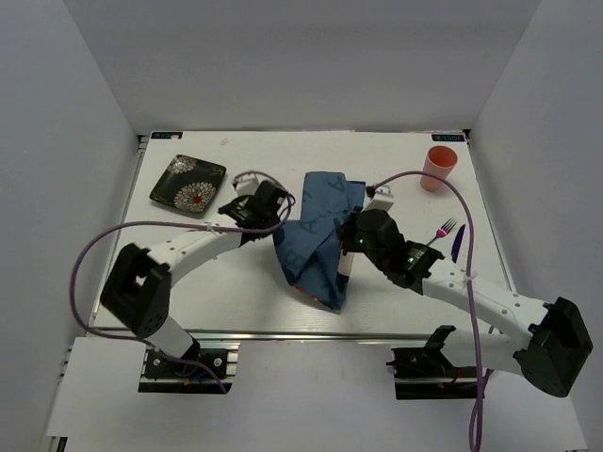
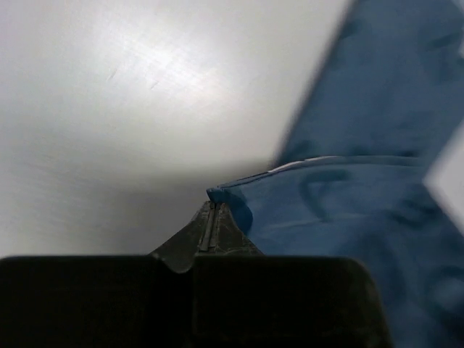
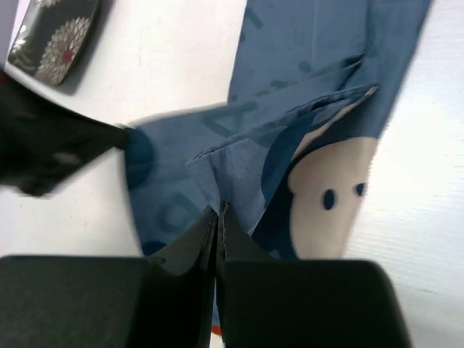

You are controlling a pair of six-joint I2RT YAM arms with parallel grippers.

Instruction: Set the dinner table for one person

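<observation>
While I am watching the left wrist feed, the left gripper (image 2: 212,209) is pinching a corner of the blue cloth mat (image 2: 362,232). Its two fingers are pressing together with the blue edge poking out at their tips. The right gripper (image 3: 219,212) is clamping a fold of the same mat, its fingers meeting with fabric caught between them. A pale cartoon face printed on the cloth is showing just beside them.

From above, both arms are reaching inward toward the middle. The mat is sitting bunched and creased between the two grippers, not flat.

Everything is resting on the dinner table (image 1: 236,301), the big white top beneath the arms, with its metal rail running along the near long edge by the arm bases. A dark flowered plate (image 1: 188,184) is lying at the far left, apart from the mat. An orange cup (image 1: 439,167) is standing upright near the far right corner. A purple fork (image 1: 443,231) is lying beside a dark blue utensil (image 1: 457,243) near the right edge; I cannot tell what that utensil is.
</observation>
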